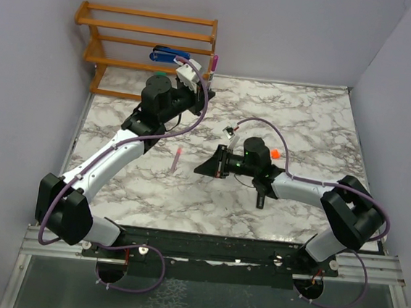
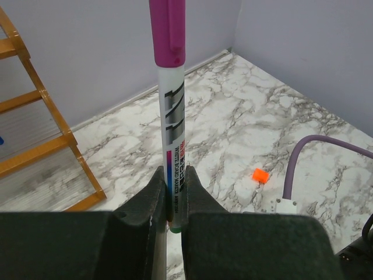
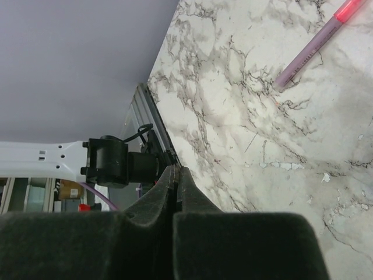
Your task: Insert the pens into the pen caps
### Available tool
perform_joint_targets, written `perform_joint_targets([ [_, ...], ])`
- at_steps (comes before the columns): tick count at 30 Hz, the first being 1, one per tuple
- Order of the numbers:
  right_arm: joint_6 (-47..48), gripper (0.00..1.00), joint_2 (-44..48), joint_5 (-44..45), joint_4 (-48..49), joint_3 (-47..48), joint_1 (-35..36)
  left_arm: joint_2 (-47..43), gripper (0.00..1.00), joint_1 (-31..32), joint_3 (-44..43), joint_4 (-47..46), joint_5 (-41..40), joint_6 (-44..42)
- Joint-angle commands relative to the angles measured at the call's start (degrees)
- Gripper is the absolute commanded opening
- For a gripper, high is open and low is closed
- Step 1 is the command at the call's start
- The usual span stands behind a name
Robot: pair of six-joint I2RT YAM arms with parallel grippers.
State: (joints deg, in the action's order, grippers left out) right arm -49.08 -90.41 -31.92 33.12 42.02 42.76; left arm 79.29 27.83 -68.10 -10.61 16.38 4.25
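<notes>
Worktop [image 1: 318, 121] of white marble pattern carries a wooden rack [image 1: 122, 40] at its far left corner, and that rack is the handiest marker for where everything sits. The left gripper [image 2: 172, 181] is raised close by the rack's right end, clamped on the lower barrel of a whiteboard marker [image 2: 173, 128] that stands upright between its fingers. The barrel is white with printed lettering, and a magenta cap [image 2: 167, 29] is already seated on its upper end. A blue stapler [image 1: 168, 54] rests on one of the rack's shelves, near that gripper as seen from overhead.

Well out from the rack, toward the middle of the marble, the right gripper [image 3: 176, 175] lies low with its fingers pressed together and nothing between them. A slim pink pen [image 1: 176, 158] lies flat on the surface between the rack and that gripper, near the fingertips but apart from them; one of its ends is a brighter pink than the rest. Farther from the rack again, on the side of the right arm that faces it, a small orange cap [image 1: 274, 154] lies on the marble with no pen in it.
</notes>
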Motion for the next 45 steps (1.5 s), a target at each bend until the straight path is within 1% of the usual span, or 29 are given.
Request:
perform_joint_targets([
  [1, -0.1, 0.0, -1.0, -1.7, -0.1, 0.8, 0.0, -0.1, 0.0, -0.3, 0.3, -1.2, -1.1, 0.4],
  [11, -0.1, 0.0, -1.4, -1.5, -0.1, 0.6, 0.0, 0.1, 0.0, -0.7, 1.1, -1.0, -0.8, 0.5],
  [16, 2.1, 0.0, -0.4, 0.9, -2.4, 1.7, -0.3, 0.3, 0.0, -1.0, 2.2, 0.5, 0.3, 0.4],
  [17, 3.1, 0.02, 0.1, 1.8, -3.4, 2.3, -0.7, 0.3, 0.0, -0.9, 2.6, 1.2, 0.8, 0.4],
  [20, 6.5, 0.12, 1.8, 3.4, -7.0, 4.4, -3.3, -0.1, 0.0, -0.9, 4.3, 3.9, 2.9, 0.3],
  [26, 9.9, 0.3, 4.1, 1.7, -6.4, 7.4, -12.5, -1.5, 0.0, -0.9, 10.0, 8.7, 8.7, 1.1],
  [30, 11.7, 0.41, 5.3, 1.2, -6.1, 10.2, -16.6, -3.8, 0.0, -1.0, 14.3, 10.3, 9.1, 1.8],
  [31, 11.5, 0.46, 5.9, 1.6, -5.2, 10.3, -17.2, -4.2, 0.0, -0.9, 15.2, 10.5, 9.3, 1.9],
  [33, 10.9, 0.58, 6.9, 3.0, -2.5, 9.9, -17.5, -4.8, 0.0, -0.9, 16.7, 10.5, 10.0, 2.5],
  [34, 10.7, 0.61, 7.0, 3.2, -1.1, 10.0, -17.6, -5.0, 0.0, -0.9, 17.3, 10.5, 10.4, 2.7],
  [39, 8.5, 0.63, 4.7, -0.7, 4.3, 12.7, -17.6, -5.1, 0.0, -0.8, 18.0, 10.5, 11.3, 3.0],
  [45, 3.9, 0.62, 1.2, -2.9, 9.0, 13.4, -17.4, -5.2, 0.0, -0.7, 17.8, 10.2, 12.1, 2.9],
])
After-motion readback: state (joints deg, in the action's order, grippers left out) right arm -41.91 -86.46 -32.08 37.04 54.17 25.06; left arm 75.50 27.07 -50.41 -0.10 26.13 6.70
